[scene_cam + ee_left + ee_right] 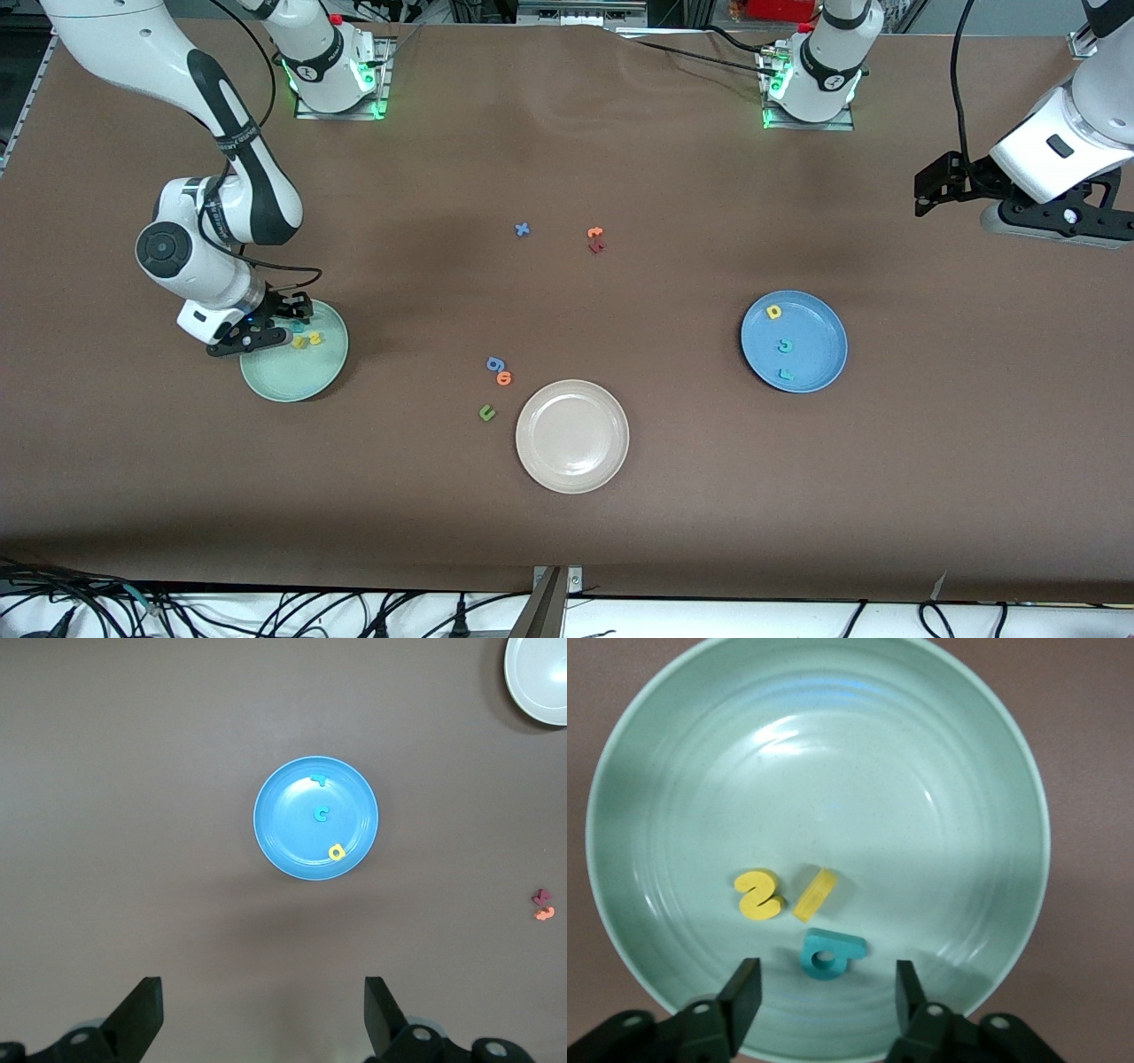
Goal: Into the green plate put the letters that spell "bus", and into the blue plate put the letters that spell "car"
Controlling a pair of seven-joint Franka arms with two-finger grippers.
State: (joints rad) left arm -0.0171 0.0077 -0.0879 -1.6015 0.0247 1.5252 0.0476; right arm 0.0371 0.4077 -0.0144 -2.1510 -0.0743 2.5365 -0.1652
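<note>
- Right wrist view: right gripper [824,992] low over the green plate [939,753], fingers parted, gripping nothing.
- Teal b [829,953] lies flat in the plate, between the two fingertips and touching neither.
- Yellow s [758,894] and yellow u [815,894], the latter tipped on edge, sit side by side in the plate just beside the b.
- Blue plate [819,332] toward the left arm's end of the table: yellow a [774,311], teal c [783,346], teal r [785,374].
- Left gripper [261,1014] waits high above the table, jaws wide apart, holding nothing.
- Beige plate [572,435] nearest the front camera; blue g [494,363], orange letter [504,378] and green u [486,412] loose beside it.
</note>
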